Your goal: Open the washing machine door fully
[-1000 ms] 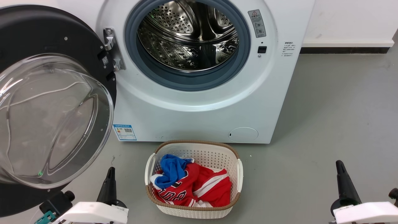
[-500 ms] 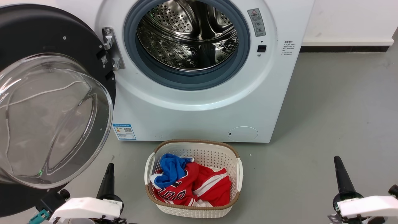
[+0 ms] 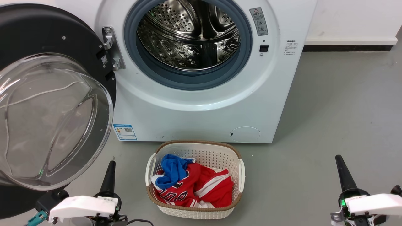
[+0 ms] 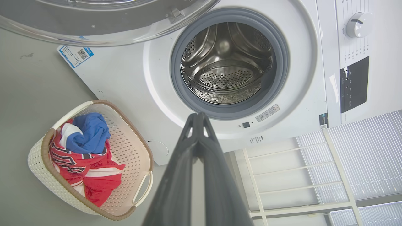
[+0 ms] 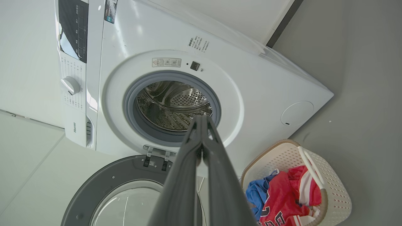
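Observation:
The white washing machine (image 3: 194,110) stands ahead, its steel drum (image 3: 191,34) exposed inside the grey rubber ring. The washing machine door (image 3: 47,103), a black disc with a bulging clear glass bowl, is swung out wide on its left hinge (image 3: 110,47). The door also appears in the right wrist view (image 5: 125,188) and the left wrist view (image 4: 103,22). My left gripper (image 3: 110,175) sits low just right of the door's bottom edge, shut and holding nothing. My right gripper (image 3: 342,172) is at the lower right, shut and empty, far from the door.
A white basket with a brown woven rim (image 3: 194,145) stands on the grey floor in front of the machine, holding red and blue clothes (image 3: 191,185). A white wall with a dark skirting (image 3: 345,48) runs behind on the right.
Both grippers have stayed almost in place. The whole picture has shifted a little, so the camera moved. The door stands as before.

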### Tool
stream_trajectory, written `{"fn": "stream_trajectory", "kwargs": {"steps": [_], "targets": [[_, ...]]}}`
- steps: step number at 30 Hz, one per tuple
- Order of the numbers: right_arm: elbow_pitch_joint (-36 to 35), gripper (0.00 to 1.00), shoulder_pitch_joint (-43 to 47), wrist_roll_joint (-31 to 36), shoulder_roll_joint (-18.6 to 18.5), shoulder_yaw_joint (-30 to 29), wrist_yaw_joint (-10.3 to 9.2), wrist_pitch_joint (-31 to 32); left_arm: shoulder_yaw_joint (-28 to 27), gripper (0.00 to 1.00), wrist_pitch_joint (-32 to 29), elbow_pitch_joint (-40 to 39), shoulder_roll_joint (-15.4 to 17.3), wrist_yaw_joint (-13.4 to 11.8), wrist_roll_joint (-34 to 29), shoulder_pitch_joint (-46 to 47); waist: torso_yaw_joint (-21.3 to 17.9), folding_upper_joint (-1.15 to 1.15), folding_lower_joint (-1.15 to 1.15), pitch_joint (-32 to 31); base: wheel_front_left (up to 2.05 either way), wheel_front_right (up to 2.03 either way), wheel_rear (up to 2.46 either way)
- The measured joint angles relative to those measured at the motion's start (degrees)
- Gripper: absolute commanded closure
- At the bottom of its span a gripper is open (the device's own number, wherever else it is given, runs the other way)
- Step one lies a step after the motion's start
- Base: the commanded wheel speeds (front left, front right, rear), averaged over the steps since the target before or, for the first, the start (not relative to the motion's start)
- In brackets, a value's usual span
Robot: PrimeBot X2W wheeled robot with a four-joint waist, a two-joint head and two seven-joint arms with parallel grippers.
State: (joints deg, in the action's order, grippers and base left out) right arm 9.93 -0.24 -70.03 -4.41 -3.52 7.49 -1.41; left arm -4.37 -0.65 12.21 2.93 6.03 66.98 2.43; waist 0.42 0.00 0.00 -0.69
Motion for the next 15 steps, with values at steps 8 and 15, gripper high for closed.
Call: {"fn": "stream_trajectory", "kwargs": {"steps": [8,15], "targets": [[0.8,1.00,-1.1,-4.4,0.0,-0.1,0.00,1.2,-0.4,1.00,-1.1,0.3,0.0,0.1,4.6,0.5,-0.1,0.00,0.00,0.1,0.00,0.00,0.00],[1.3,1.00,-2.1,-7.9,0.0,-0.3,0.00,2.0,-0.8,1.00,-1.8,0.6,0.0,0.5,8.4,1.2,-0.1,0.00,0.00,0.3,0.00,0.00,0.00]]}}
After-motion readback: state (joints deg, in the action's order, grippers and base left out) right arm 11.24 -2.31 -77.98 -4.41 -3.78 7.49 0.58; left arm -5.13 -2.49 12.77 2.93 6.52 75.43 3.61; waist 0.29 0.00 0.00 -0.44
